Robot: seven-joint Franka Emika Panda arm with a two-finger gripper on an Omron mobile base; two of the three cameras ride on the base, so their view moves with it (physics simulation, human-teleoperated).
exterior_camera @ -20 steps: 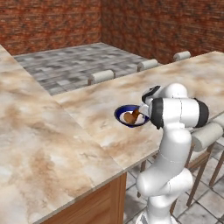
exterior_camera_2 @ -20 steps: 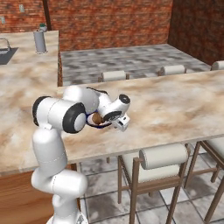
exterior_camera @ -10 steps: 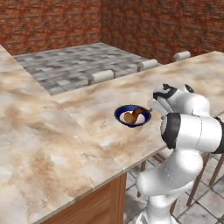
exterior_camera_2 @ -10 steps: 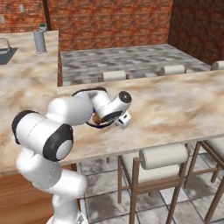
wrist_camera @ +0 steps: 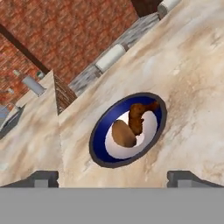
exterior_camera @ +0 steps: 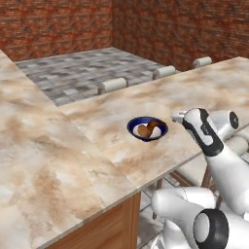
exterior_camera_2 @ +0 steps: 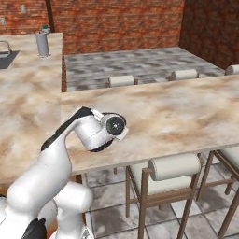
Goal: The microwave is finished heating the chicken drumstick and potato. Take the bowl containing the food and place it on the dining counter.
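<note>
The dark blue bowl (exterior_camera: 147, 129) rests upright on the marbled dining counter (exterior_camera: 97, 160), well back from its near edge. In the hand view the bowl (wrist_camera: 97, 144) holds the orange-brown chicken drumstick (wrist_camera: 139, 116) and, beside it, the rounder tan potato (wrist_camera: 123, 133) on its white inside. My gripper (wrist_camera: 113, 179) is open, its two fingertips (wrist_camera: 41, 178) spread less wide than the bowl and drawn back from it with nothing between them. From the left base view the gripper (exterior_camera: 177, 116) hangs just right of the bowl, apart from it. The microwave is out of view.
Padded stool backs (exterior_camera: 114, 85) line the counter's far side, and another stool (exterior_camera_2: 172, 165) stands under the near edge. A grey canister (exterior_camera_2: 43, 44) stands on the back counter. The counter's edge (exterior_camera: 160, 170) runs well in front of the bowl.
The gripper has opened and let go of the bowl, then pulled back from it. The bowl stays where it was on the counter. The arm's elbow has swung down and aside.
</note>
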